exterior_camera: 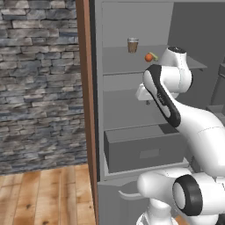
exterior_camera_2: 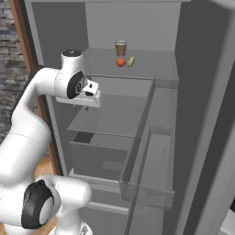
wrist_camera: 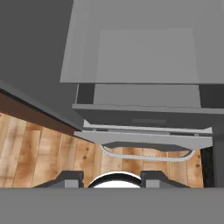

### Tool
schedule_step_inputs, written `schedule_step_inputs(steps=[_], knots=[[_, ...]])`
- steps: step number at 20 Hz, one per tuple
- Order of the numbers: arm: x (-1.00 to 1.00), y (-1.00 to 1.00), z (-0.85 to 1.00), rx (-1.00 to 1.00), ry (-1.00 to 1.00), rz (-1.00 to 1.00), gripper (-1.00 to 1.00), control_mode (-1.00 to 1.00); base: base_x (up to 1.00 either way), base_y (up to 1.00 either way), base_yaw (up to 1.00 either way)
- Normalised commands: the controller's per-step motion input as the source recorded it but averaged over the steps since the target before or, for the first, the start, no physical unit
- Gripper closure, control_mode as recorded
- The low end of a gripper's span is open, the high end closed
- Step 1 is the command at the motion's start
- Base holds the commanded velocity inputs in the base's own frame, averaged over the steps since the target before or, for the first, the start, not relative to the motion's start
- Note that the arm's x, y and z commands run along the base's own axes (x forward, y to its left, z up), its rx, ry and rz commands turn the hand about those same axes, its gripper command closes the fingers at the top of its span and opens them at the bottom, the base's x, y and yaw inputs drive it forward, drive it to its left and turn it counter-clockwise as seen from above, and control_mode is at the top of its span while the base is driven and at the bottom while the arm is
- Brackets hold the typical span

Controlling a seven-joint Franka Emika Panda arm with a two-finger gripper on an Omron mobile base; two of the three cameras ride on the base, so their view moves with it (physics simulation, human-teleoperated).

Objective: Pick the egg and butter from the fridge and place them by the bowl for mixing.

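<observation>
The fridge (exterior_camera: 132,22) stands open in front of me. On its upper shelf the small orange-red egg (exterior_camera: 149,57) (exterior_camera_2: 120,62) lies just in front of a brown cup (exterior_camera_2: 120,47). The pale yellow-green butter (exterior_camera_2: 131,61) (exterior_camera: 155,56) lies right beside the egg. My gripper (exterior_camera_2: 85,106) (exterior_camera: 144,99) hangs one shelf lower, at the fridge's front, pointing down. In the hand view my gripper (wrist_camera: 111,179) is open with nothing between the fingertips (wrist_camera: 70,178), looking down on a shelf and the drawer. The bowl is out of view.
A dark grey drawer box (exterior_camera: 145,149) (wrist_camera: 144,116) sits under the lower shelf (exterior_camera_2: 114,119). The brown wooden panel (exterior_camera: 88,110) edges the fridge on the left, with a stone wall (exterior_camera: 39,79) and wood floor (exterior_camera: 44,197) beyond. The open door's clear bins (exterior_camera_2: 151,151) jut out at right.
</observation>
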Motion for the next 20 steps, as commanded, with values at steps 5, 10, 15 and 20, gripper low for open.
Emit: schedule_step_inputs(steps=[5, 10, 15, 20], knots=[[-0.09, 0.00, -0.02, 0.03, -0.01, 0.00, -1.00, -1.00, 0.00, 0.00, 0.00], [-0.23, 0.00, 0.00, 0.00, -0.23, -0.03, -1.00, -1.00, 0.00, 0.00, 0.00], [-0.11, -0.02, 0.29, 0.00, -0.19, -0.02, -1.00, -1.00, 0.00, 0.00, 0.00], [-0.02, -0.07, 0.44, -0.07, -0.17, -0.06, -1.00, -1.00, 0.00, 0.00, 0.00]])
